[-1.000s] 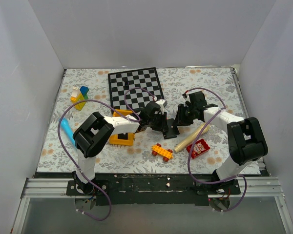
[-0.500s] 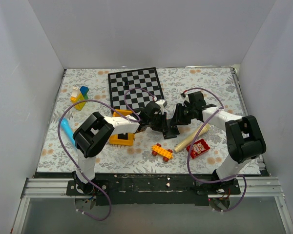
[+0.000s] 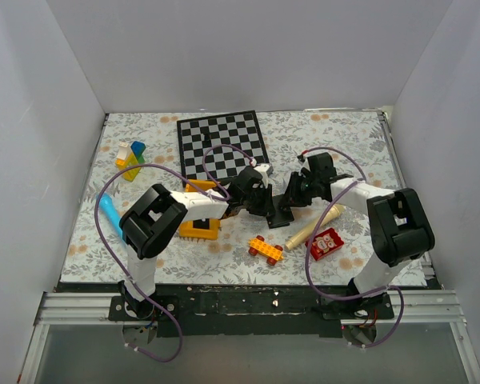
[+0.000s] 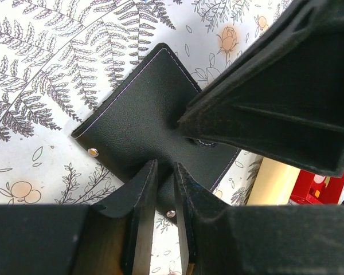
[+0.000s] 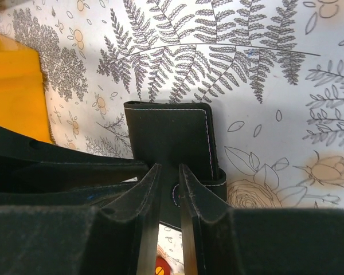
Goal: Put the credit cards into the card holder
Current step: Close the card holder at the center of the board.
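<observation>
The card holder [image 3: 281, 211] is a black folded wallet on the flowered cloth, between both arms. In the left wrist view the card holder [image 4: 143, 114] shows two metal studs, and my left gripper [image 4: 164, 167] is pinched onto its near edge, jaws a thin slit apart. The right gripper's fingers [image 4: 264, 91] press in from the upper right. In the right wrist view my right gripper [image 5: 169, 167] straddles the snap tab [image 5: 175, 193] of the card holder [image 5: 172, 132], jaws narrow but apart. From above, the left gripper [image 3: 266, 202] and right gripper [image 3: 294, 194] meet over it. The credit cards are out of view.
A chessboard [image 3: 222, 144] lies behind the grippers. An orange block [image 3: 200, 226] sits left of the wallet. A yellow wheeled brick [image 3: 266, 249], a wooden rod [image 3: 314, 226] and a red packet [image 3: 325, 244] lie in front. A blue cylinder [image 3: 110, 214] and coloured blocks [image 3: 131, 155] are far left.
My right gripper has shifted a little left onto the wallet and its jaws have narrowed. The left gripper has stayed on the wallet.
</observation>
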Motion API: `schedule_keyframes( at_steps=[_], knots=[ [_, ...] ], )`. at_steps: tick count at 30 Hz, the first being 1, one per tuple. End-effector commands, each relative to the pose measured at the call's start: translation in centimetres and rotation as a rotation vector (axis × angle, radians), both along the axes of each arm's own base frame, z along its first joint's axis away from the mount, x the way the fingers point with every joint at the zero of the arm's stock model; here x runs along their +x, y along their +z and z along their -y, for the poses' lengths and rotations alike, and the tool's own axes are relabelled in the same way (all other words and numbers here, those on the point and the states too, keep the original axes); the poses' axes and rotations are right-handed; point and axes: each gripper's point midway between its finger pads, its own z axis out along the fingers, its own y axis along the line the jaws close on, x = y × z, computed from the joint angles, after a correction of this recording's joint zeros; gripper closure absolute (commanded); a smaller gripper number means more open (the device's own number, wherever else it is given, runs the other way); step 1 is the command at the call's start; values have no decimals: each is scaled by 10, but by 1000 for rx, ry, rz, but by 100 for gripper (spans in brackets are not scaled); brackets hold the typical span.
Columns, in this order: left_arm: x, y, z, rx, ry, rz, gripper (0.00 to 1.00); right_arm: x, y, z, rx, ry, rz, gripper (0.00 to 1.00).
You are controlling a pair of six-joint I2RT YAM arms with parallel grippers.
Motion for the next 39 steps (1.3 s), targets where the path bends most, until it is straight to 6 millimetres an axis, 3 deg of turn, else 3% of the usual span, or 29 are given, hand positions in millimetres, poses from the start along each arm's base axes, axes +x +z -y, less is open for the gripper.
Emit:
schedule_keyframes(
  at_steps=[1,6,11,17,23,39],
  knots=[
    [-17,-5,-3,19,-27,-41,83,11,33,7,-18,-41,142,74],
    [-16,-4,-4,24,-20,-33,87,16,54,38,-140,-154,243,74],
    [-16,-3,-5,25,-17,-28,88,9,46,61,-248,-222,208,76],
    [-16,-2,-5,26,-15,-22,97,-3,30,51,-214,-158,136,86],
    [-16,-1,-7,29,-10,-19,98,-7,25,36,-154,-87,111,91],
    [-17,-2,-4,27,-17,-29,100,-26,5,31,-117,-66,33,90]
  ],
)
